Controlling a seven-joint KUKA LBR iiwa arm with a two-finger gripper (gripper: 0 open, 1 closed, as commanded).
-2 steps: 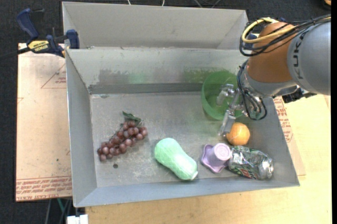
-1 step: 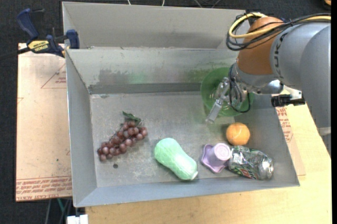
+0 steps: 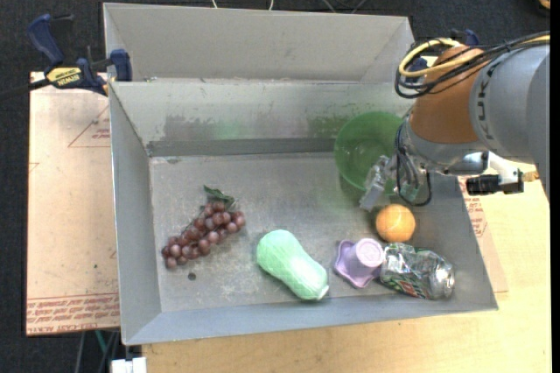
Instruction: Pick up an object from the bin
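We see the fingers [image 3: 378, 186] standing apart with nothing between them, low over the bin's right end. The orange [image 3: 395, 223] lies just below them in the view, on the near side, close but not yet enclosed. Just behind them, at the far wall, sits a translucent green bowl [image 3: 360, 148].

Further out on the near side lie a lilac cup [image 3: 359, 262] on its side and a crumpled can [image 3: 418, 271]. A pale green squash-shaped toy [image 3: 291, 265] and a bunch of dark grapes [image 3: 203, 232] lie well off to the left.

We judge this to be the approach step. Next, we would shift the fingers slightly towards the orange, lower them either side of it, and close gently, since a round fruit may roll away.
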